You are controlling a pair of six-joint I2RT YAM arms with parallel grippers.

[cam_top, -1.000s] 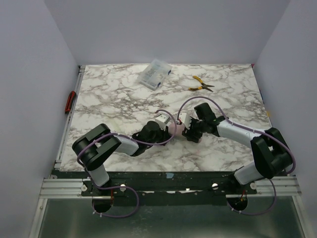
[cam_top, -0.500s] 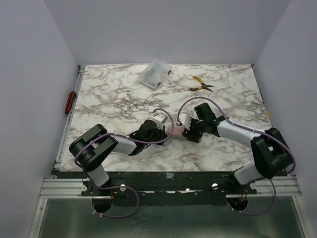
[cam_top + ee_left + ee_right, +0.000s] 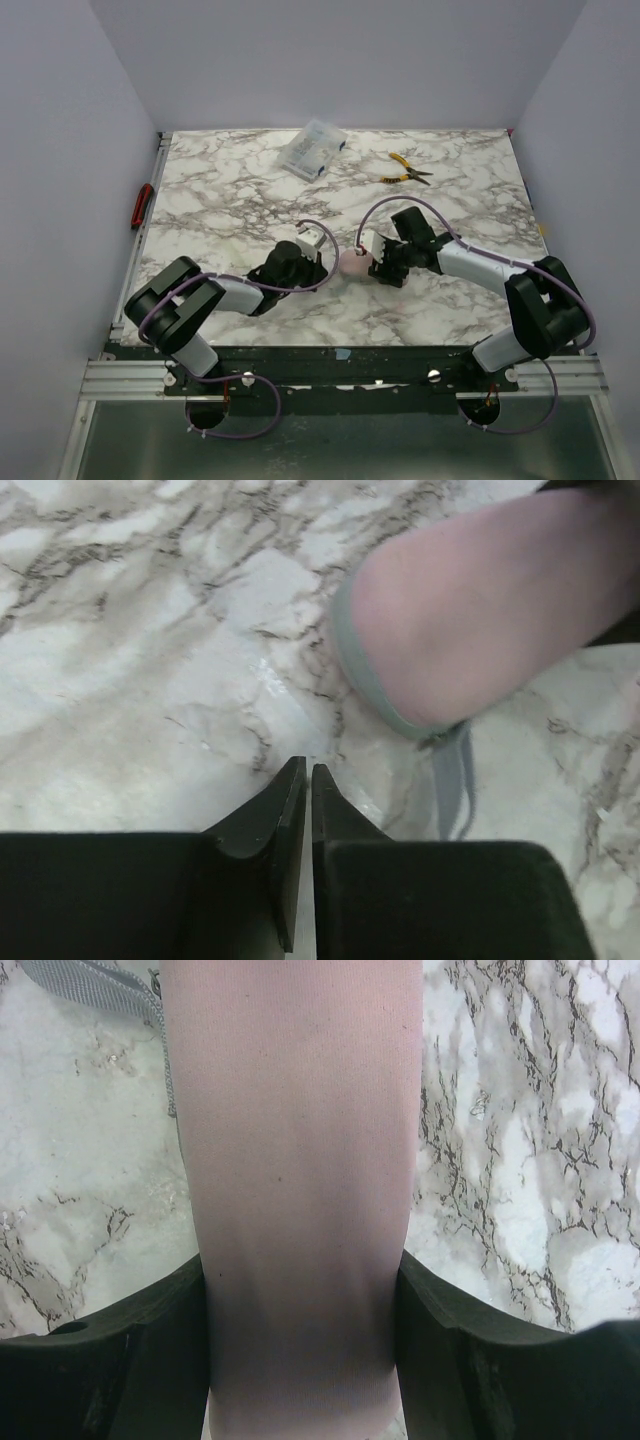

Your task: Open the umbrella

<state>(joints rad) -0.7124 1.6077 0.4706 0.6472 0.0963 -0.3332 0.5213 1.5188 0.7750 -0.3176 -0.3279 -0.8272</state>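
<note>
- The left jaws are pressed together with nothing between them. Their black tips hover low over the marble tabletop (image 3: 120,680).
- Just beyond those tips, up and to the right in the left wrist view, is the rounded end of the umbrella (image 3: 470,610). The tips are close to it but do not touch it.
- A gray band circles that end, and a gray strap (image 3: 452,780) trails from it onto the tabletop beside the left jaws.
- The right jaws are clamped on the umbrella, with one black finger flat against each side of its folded body.
- In the right wrist view the pale lavender-pink fabric fills the gap between the fingers. It runs straight away from the camera, and the strap shows at the top left.
- From above, the umbrella lies folded shut on the tabletop near its middle. It sits between the wrists of the left arm (image 3: 235,295) and the right arm (image 3: 470,262), and only a short pale stretch is visible.
- Well apart from it, near the far edge, sit a clear plastic box (image 3: 312,149) and yellow-handled pliers (image 3: 404,168).
- A red-handled tool (image 3: 143,205) lies along the left border.
</note>
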